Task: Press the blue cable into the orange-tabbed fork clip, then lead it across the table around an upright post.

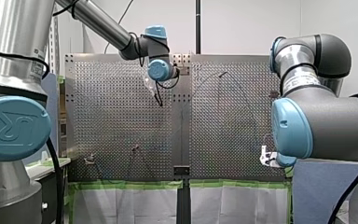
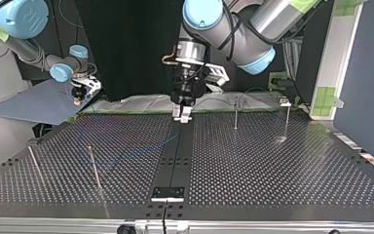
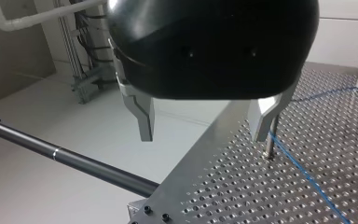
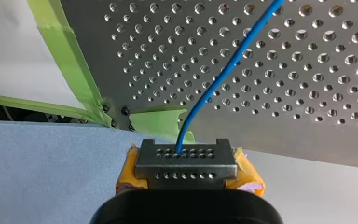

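A thin blue cable (image 4: 223, 70) runs over the perforated table (image 4: 307, 107) into my right gripper (image 4: 185, 158), which is shut on it between yellow pads, just off the table's edge. In the top view the cable (image 2: 126, 157) lies faintly across the table's left half. My left gripper (image 3: 205, 135) hangs open over the table's middle seam with nothing between its metal fingers (image 3: 142, 116). An upright post (image 3: 270, 140) stands just past one finger, and the cable (image 3: 307, 177) passes beside it. A small clip (image 2: 285, 101) stands at the top view's far right; whether the cable sits in it is unclear.
Two long thin posts (image 2: 95, 168) lean up at the top view's left and a shorter one (image 2: 235, 114) stands right of centre. A black rod (image 3: 74, 161) reaches toward the table edge below my left gripper. Green tape (image 4: 65, 60) lines the table's edge.
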